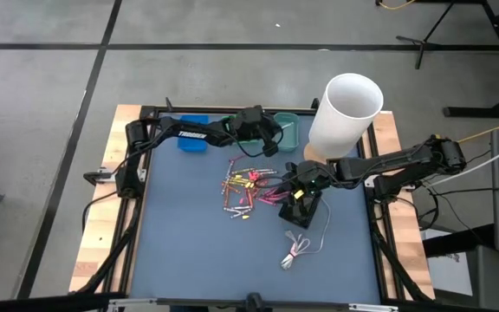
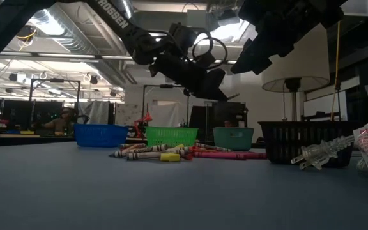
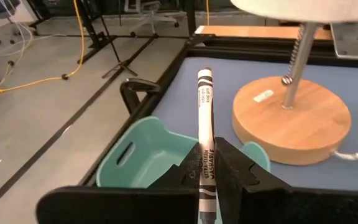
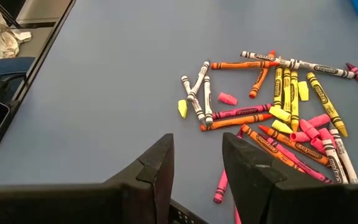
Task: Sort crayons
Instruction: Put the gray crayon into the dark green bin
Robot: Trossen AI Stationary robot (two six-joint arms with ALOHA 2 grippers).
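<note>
Several crayons [image 1: 249, 191] in pink, orange, yellow, red and white lie loose on the blue mat; they also show in the low view [image 2: 171, 152] and the right wrist view [image 4: 284, 112]. My left gripper [image 1: 265, 143] is at the far side by the teal tray [image 1: 289, 128], shut on a white crayon [image 3: 205, 106]. The tray [image 3: 135, 155] lies just below and ahead of it. My right gripper [image 1: 290, 186] hovers at the pile's right edge, open and empty [image 4: 197, 155]. My left gripper pinches the white crayon between its two fingers [image 3: 235, 165], on the crayon's printed wrapper toward its near end [image 3: 206, 163]. The crayon lies along the fingers, and its far end [image 3: 204, 76] sticks out well past them. It is lifted clear, over the teal tray's edge.
A blue tray [image 1: 193, 139] and a green tray [image 2: 171, 135] stand at the far edge left of the teal one. A lamp with a white shade [image 1: 346, 111] and a wooden base [image 3: 291, 118] stands far right. A black basket [image 1: 306, 212] and a coiled white cable [image 1: 297, 251] lie near right.
</note>
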